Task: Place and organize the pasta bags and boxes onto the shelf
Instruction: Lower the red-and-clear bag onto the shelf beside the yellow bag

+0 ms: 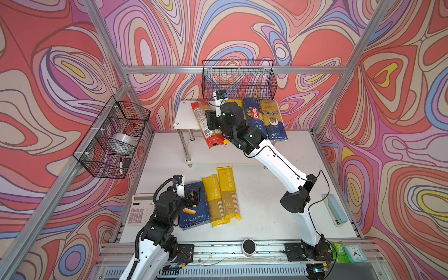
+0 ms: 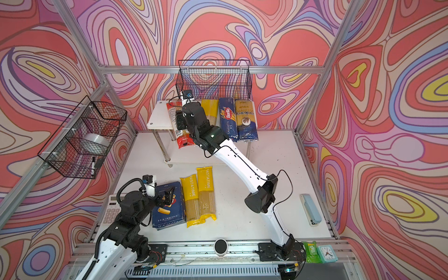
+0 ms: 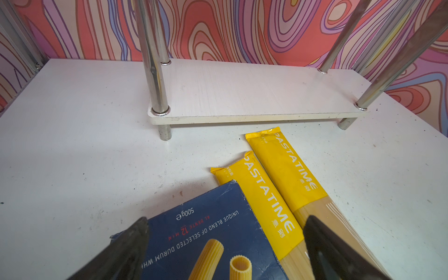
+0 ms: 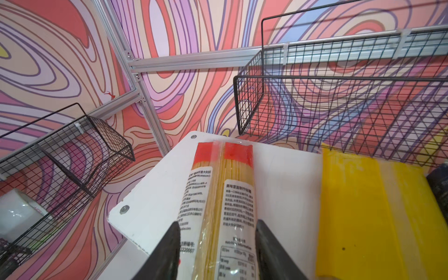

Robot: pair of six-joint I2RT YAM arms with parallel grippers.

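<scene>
Side basket (image 1: pixel 104 167): tape (image 1: pixel 121 143), marker (image 1: pixel 120 166). Shelf (image 1: pixel 186 118): four bags (image 1: pixel 271 116).

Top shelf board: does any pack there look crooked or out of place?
Yes. The red bag lies slanted on the shelf, its near end overhanging the front edge, unlike the straighter spaghetti bag.

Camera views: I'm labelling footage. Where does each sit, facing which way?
Top views: high in front, looking down at white table; both arms show.
Left wrist: on left arm, facing white chrome-legged shelf; left tool shows.
Right wrist: on right arm, facing red spaghetti bag; right tool straddles it.
Shared: yellow PASTATIME bags, top and left wrist.
</scene>
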